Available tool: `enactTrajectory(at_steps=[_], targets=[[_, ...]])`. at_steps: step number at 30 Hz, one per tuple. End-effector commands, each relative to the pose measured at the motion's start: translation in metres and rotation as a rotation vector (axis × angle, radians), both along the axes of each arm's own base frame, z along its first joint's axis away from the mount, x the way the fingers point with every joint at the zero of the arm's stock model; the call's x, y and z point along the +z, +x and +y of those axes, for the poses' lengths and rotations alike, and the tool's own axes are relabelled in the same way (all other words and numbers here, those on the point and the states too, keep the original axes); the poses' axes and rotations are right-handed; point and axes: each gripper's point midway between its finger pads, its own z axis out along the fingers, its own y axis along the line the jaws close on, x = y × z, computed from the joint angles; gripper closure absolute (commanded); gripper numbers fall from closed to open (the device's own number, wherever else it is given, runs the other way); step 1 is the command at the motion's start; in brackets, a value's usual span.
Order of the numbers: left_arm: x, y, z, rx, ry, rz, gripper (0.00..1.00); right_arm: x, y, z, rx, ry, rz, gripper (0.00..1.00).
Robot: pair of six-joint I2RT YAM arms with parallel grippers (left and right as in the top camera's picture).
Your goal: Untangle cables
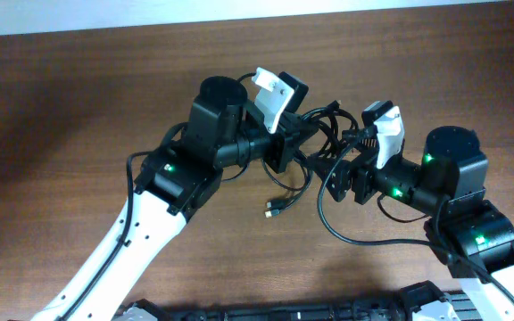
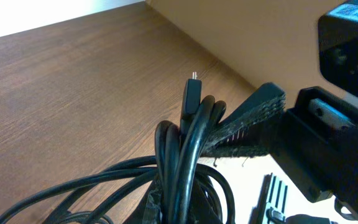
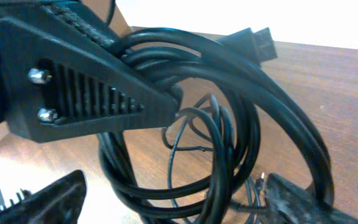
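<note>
Two arms meet over the middle of a brown wooden table: the left arm reaches in from the lower left and the right arm from the lower right. Only the overhead view takes in both.

In that view the left gripper and the right gripper face each other closely. The cables are bunched in a dark tangle between and just above them. One strand trails down to a loose plug hanging above the wood, and another sweeps in a wide loop near the right arm. How the jaws stand cannot be read from above.

The wrist views settle it. The left wrist camera shows the left claw pinched tight on the bundle. The strands rise from the bottom of the frame as one thick stem, with an upright plug at its top. A rough-padded black finger lies against the stem's right side.

The right wrist camera shows the right claw spread wide. Its fingers sit far apart at the bottom corners, closed on nothing, and coils of cable hang between them. At upper left in that view a ribbed finger of the left claw has the coils looped against it. A third plug juts out at the top.
</note>
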Motion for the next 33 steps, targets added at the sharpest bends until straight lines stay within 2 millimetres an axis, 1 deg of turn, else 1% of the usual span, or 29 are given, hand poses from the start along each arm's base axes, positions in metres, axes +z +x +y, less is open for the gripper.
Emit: enactTrajectory(at_steps=[1,5,7,8,9,10,11,12,13,16,18,19,20,22,23,26,29,33], targets=[[0.013,-0.005,-0.003,-0.047,-0.035,-0.043,1.0,-0.004,0.003,-0.002,-0.02,0.001,0.027,0.17],[0.025,-0.01,-0.008,-0.093,-0.077,-0.076,1.0,-0.004,-0.006,0.011,0.074,0.04,0.056,0.42],[0.028,-0.009,-0.009,-0.093,-0.085,-0.088,1.0,-0.004,-0.01,0.016,0.111,0.058,0.066,0.65],[0.028,-0.008,-0.009,-0.093,-0.087,-0.091,1.0,-0.003,-0.011,0.017,0.119,0.062,0.066,0.74],[0.028,-0.007,-0.009,-0.085,-0.085,-0.095,1.0,-0.003,-0.012,0.017,0.121,0.063,0.067,0.87],[0.028,-0.004,-0.007,-0.069,-0.08,-0.098,1.0,-0.003,-0.012,0.017,0.122,0.062,0.066,0.94],[0.027,0.0,-0.006,-0.045,-0.071,-0.103,1.0,-0.003,-0.012,0.017,0.121,0.063,0.064,0.96],[0.025,0.003,-0.004,-0.024,-0.061,-0.106,0.94,-0.002,-0.011,0.017,0.121,0.063,0.063,0.96],[0.023,0.009,-0.001,0.01,-0.045,-0.108,0.74,-0.002,-0.011,0.017,0.12,0.062,0.061,0.96],[0.018,0.015,0.004,0.056,-0.019,-0.106,0.26,-0.003,-0.009,0.015,0.105,0.055,0.061,0.96],[0.009,0.019,0.01,0.094,0.017,-0.088,0.05,-0.005,-0.004,0.011,0.069,0.038,0.057,0.96],[0.006,0.019,0.011,0.102,0.029,-0.079,0.01,-0.006,-0.003,0.009,0.057,0.032,0.055,0.96],[0.002,0.02,0.014,0.118,0.046,-0.069,0.01,-0.006,-0.001,0.007,0.043,0.026,0.052,0.96],[-0.008,0.027,0.035,0.203,0.092,-0.019,0.01,-0.006,0.0,0.006,0.032,0.02,0.05,0.96],[-0.008,0.029,0.043,0.234,0.093,0.004,0.01,-0.007,0.001,0.005,0.028,0.018,0.05,0.96],[-0.001,0.033,0.061,0.286,0.073,0.022,0.01,-0.01,0.004,0.001,-0.002,0.002,0.053,0.96],[0.015,0.031,0.078,0.323,0.052,-0.005,0.01,-0.01,0.005,0.0,-0.009,-0.001,0.052,0.96],[0.029,0.024,0.089,0.34,0.033,-0.033,0.01,-0.01,0.005,0.0,-0.008,-0.001,0.05,0.96]])
